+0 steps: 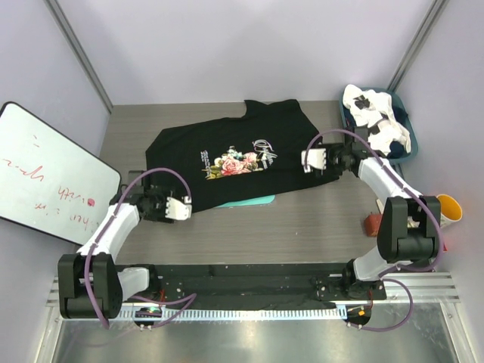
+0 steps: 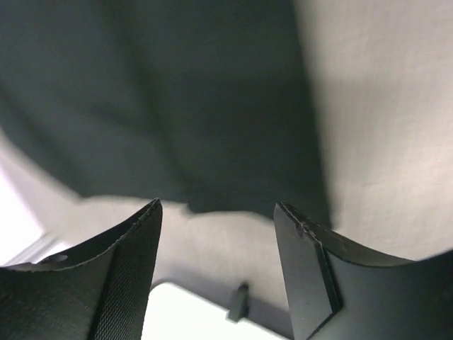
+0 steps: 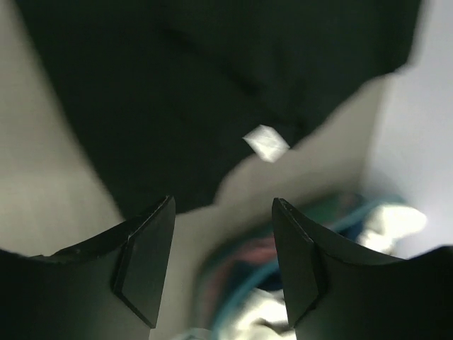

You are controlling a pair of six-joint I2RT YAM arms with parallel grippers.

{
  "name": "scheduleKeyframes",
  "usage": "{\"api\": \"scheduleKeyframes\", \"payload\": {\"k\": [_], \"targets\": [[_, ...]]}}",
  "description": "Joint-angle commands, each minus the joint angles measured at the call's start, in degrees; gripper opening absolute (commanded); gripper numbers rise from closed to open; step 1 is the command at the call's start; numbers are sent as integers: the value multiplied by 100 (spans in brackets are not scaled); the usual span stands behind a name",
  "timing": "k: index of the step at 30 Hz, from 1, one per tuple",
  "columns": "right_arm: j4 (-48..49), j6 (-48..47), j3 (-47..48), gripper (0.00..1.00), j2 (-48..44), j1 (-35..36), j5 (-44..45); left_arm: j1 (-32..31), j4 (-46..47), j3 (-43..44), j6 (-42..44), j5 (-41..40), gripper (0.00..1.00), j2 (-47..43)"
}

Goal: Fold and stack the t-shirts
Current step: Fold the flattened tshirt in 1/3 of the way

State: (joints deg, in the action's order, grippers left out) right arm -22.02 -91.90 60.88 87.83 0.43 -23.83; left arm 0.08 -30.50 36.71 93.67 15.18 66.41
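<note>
A black t-shirt [image 1: 234, 159] with a pink-rose print lies spread flat across the middle of the table. A second t-shirt, white with black patches [image 1: 374, 121], is bunched up in a blue basket [image 1: 404, 113] at the back right. My left gripper [image 1: 181, 208] hovers open just off the black shirt's near left edge. In the left wrist view that gripper [image 2: 218, 205] has nothing between its fingers, with the black cloth [image 2: 177, 106] ahead. My right gripper [image 1: 311, 160] is open at the shirt's right edge. In the right wrist view it [image 3: 224, 200] is empty, and the shirt's white label [image 3: 266, 143] shows.
A teal board [image 1: 253, 201] peeks out from under the black shirt's near hem. A whiteboard [image 1: 45, 174] leans at the left. An orange cup [image 1: 448, 206] and a small red object [image 1: 373, 223] sit at the right edge.
</note>
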Motion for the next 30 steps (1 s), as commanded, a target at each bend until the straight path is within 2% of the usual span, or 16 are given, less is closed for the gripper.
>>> {"api": "scheduleKeyframes", "payload": {"k": [1, 15, 24, 27, 28, 30], "targets": [[-935, -759, -147, 62, 129, 36, -271, -139, -746, -102, 731, 249, 66, 47], [-1384, -1357, -173, 69, 709, 98, -122, -174, -1151, -85, 1083, 38, 70, 363], [-356, -1129, -147, 69, 1332, 133, 116, -271, -659, -68, 978, -296, 69, 987], [-180, -1085, -7, 69, 1552, 133, 151, -332, -553, 3, 917, -349, 63, 1181], [-110, -1041, 29, 66, 1605, 133, 151, -350, -527, 29, 899, -375, 56, 1225], [-48, -1023, 99, 62, 1710, 133, 168, -412, -518, 99, 820, -463, 49, 1374]]}}
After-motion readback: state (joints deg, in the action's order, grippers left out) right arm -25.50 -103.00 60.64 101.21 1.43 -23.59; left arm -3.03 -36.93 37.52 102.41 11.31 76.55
